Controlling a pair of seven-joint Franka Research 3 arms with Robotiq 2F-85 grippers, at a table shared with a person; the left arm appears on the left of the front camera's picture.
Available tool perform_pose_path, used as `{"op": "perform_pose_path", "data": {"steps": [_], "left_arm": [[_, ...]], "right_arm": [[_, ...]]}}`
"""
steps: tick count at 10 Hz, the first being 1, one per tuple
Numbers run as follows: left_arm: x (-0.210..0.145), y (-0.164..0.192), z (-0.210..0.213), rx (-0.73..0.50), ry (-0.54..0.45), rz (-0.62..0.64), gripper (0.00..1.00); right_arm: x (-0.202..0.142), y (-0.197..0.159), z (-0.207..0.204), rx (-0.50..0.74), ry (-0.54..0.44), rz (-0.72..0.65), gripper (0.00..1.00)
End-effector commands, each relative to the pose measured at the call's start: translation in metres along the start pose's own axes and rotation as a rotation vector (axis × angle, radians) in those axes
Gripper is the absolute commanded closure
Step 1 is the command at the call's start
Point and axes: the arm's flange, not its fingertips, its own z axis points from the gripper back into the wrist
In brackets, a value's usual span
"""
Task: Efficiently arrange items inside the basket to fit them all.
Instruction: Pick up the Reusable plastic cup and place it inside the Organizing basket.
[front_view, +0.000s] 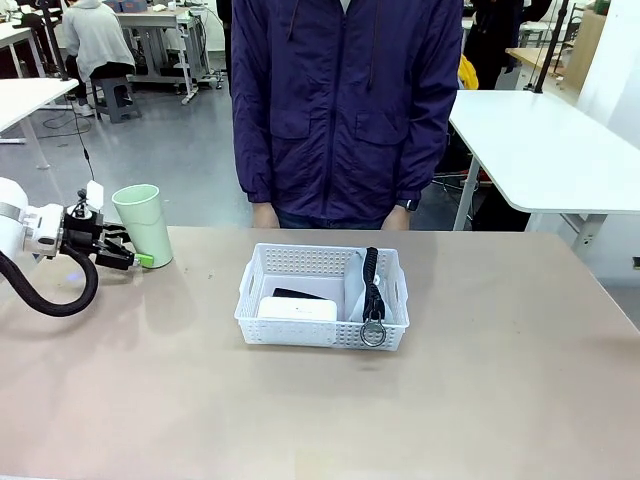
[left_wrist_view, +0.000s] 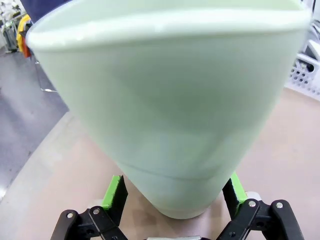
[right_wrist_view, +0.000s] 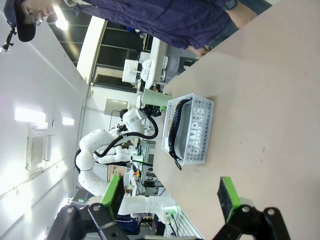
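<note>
Left gripper (left_wrist_view: 172, 200): jaws wide, green pads (left_wrist_view: 113, 190) flanking the base of the pale green cup (left_wrist_view: 170, 110) on both sides, with a sliver of gap visible at each pad. No squeeze yet, as far as the left wrist view shows. In the front view the gripper (front_view: 130, 252) comes in low and horizontal at the left edge of the frame, level with the cup's (front_view: 143, 224) lower part. Judgement: the low approach is chosen because the cup tapers toward its foot, so the narrow end fits between the pads.

The cup stands upright, mouth up, on the table (front_view: 480, 400), well apart from the basket (front_view: 322, 333) at frame centre. It is the one item outside the basket.

Basket contents, front view: white rounded box (front_view: 298, 308) lying flat at lower left, black stapler (front_view: 300, 294) just behind it, grey pouch (front_view: 356, 285) standing on edge along the right side, its black strap (front_view: 372, 285) draped over the near rim with the ring (front_view: 373, 335) hanging outside. Judgement: pouch on edge saves floor area; whether room remains for the cup, upright or on its side, I cannot tell.

Right gripper (right_wrist_view: 170, 197): jaws wide, nothing between them, held clear of the table at the lower part of its own view, looking across toward the basket (right_wrist_view: 192, 131).

Person stands at the far edge, upper centre, hands low behind the table edge, not in the work.
</note>
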Motion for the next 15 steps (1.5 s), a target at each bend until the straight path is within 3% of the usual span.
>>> {"op": "perform_pose_path", "data": {"steps": [1,5,10,14,15], "left_arm": [[0.0,-0.001,0.003,-0.003,-0.079,-0.01,0.0],[0.007,-0.011,0.004,-0.091,-0.128,-0.038,0.0],[0.027,-0.017,0.01,-0.051,-0.195,-0.07,0.0],[0.034,-0.018,0.02,-0.116,-0.277,-0.069,0.0],[0.034,-0.016,0.017,-0.141,-0.274,-0.07,0.37]], "right_arm": [[-0.002,0.004,0.001,-0.02,0.003,-0.017,0.0],[-0.002,0.004,0.001,-0.02,0.003,-0.017,0.0],[-0.002,0.004,0.001,-0.02,0.003,-0.017,0.0],[-0.002,0.004,0.001,-0.02,0.003,-0.017,0.0],[-0.002,0.004,0.001,-0.02,0.003,-0.017,0.0]]}}
